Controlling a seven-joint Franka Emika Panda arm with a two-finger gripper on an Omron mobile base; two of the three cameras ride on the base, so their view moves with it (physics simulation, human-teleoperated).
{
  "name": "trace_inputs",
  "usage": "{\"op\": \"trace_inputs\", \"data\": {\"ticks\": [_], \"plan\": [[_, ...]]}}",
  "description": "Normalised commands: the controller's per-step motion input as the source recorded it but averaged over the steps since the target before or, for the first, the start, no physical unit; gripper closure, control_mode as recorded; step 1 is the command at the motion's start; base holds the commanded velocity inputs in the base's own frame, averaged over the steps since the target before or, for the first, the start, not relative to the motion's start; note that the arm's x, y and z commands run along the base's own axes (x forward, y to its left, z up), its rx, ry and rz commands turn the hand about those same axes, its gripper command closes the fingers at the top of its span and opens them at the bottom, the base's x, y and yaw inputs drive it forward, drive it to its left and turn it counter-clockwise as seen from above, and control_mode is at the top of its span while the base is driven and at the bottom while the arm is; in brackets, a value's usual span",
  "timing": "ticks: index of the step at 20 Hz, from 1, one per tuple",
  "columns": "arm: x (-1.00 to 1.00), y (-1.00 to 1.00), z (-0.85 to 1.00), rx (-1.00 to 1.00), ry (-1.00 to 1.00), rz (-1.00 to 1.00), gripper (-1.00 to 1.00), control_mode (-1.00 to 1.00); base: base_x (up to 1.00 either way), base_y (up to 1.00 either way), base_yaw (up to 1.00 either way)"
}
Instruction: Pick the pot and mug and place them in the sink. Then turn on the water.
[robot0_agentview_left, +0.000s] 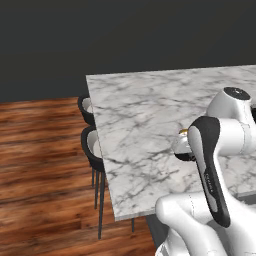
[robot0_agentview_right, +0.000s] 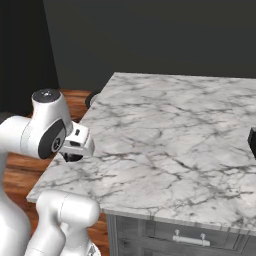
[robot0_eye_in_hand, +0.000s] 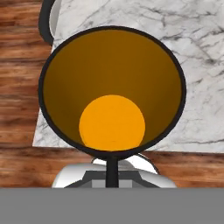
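The mug (robot0_eye_in_hand: 112, 87) shows from above in the hand view, with its black rim and orange inside close under the camera. My gripper (robot0_eye_in_hand: 112, 154) is shut on the mug's handle, the dark bar (robot0_eye_in_hand: 112, 171) running down from the rim between the fingers. From the left base view the gripper (robot0_agentview_left: 183, 150) hangs over the marble counter's near left part, and a sliver of the mug (robot0_agentview_left: 183, 132) peeks out behind my forearm. The right base view has the gripper (robot0_agentview_right: 75, 151) by the counter's left edge with the dark mug (robot0_agentview_right: 73, 158) in it. Pot, sink and water are out of view.
The marble counter (robot0_agentview_left: 145, 120) (robot0_agentview_right: 165, 140) ends at a left edge with wooden floor (robot0_agentview_left: 45, 160) beyond. Two dark stools (robot0_agentview_left: 89, 109) (robot0_agentview_left: 92, 145) stand along that edge. A dark shape (robot0_agentview_right: 252, 142) sits at the far right; I cannot tell what it is.
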Motion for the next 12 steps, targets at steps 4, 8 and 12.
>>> {"op": "trace_inputs", "data": {"ticks": [4, 8, 12], "plan": [[-0.13, 0.01, 0.24, -0.04, 0.05, 0.12, 1.0, -1.0, 0.0, 0.0, 0.0], [0.0, 0.0, 0.0, 0.0, 0.02, 0.0, 1.0, -1.0, 0.0, 0.0, 0.0], [0.0, 0.0, 0.0, 0.0, 0.0, 0.0, 1.0, -1.0, 0.0, 0.0, 0.0]]}}
